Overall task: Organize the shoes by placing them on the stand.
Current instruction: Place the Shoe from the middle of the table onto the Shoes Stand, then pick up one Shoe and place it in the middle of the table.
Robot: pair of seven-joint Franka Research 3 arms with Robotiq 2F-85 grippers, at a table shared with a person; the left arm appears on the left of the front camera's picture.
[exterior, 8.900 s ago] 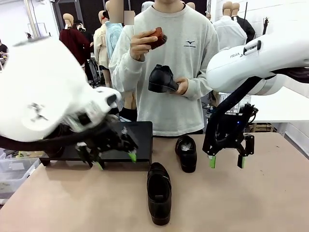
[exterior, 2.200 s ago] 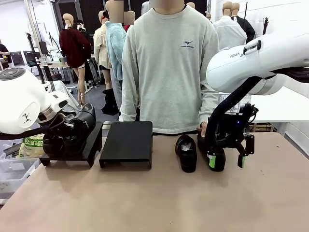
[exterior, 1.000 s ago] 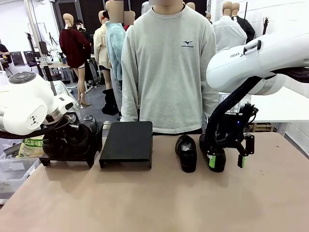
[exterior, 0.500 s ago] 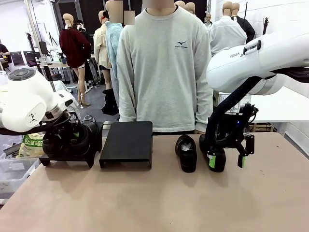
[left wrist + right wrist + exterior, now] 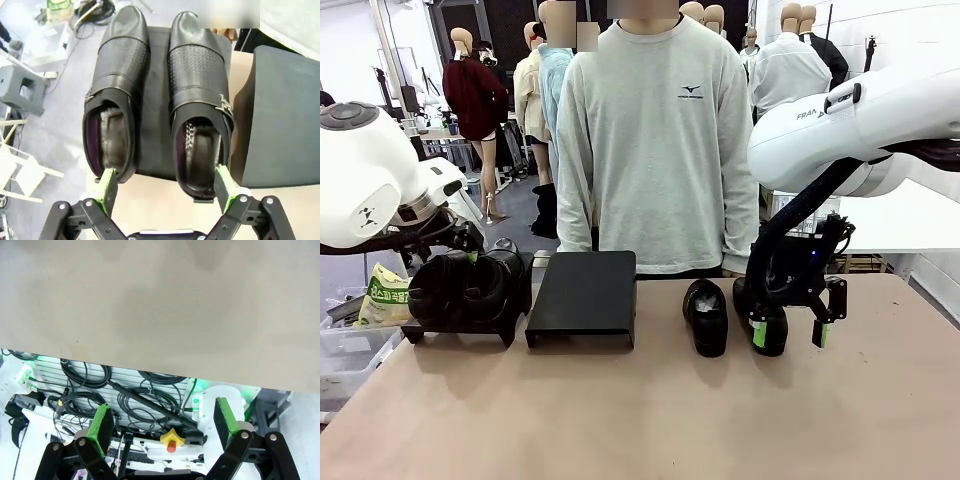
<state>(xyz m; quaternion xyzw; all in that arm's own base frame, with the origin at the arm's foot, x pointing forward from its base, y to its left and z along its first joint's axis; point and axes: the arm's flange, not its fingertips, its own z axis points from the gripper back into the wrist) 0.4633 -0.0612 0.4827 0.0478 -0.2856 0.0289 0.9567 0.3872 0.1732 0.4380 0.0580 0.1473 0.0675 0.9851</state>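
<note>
Two black glossy shoes (image 5: 438, 290) (image 5: 498, 285) sit side by side on the left black stand (image 5: 460, 326). In the left wrist view both shoes (image 5: 117, 90) (image 5: 197, 95) lie toes-away on that stand (image 5: 156, 115), heels near the pads. My left gripper (image 5: 460, 256) (image 5: 165, 176) hovers just above and behind them, open and holding nothing. On the table are a third shoe (image 5: 705, 316) and a fourth shoe (image 5: 769, 322), the latter partly behind my right gripper (image 5: 788, 334) (image 5: 162, 420), which hangs open beside it.
A second black stand (image 5: 582, 295) (image 5: 285, 115) stands bare between the left stand and the loose shoes. A person (image 5: 660, 150) stands at the far edge. A clear bin (image 5: 350, 355) and a bag (image 5: 385, 295) sit off the table's left. The table's front (image 5: 640, 420) is free.
My left gripper has opened, released the shoe onto the left stand and lifted slightly away. The right arm has not moved.
</note>
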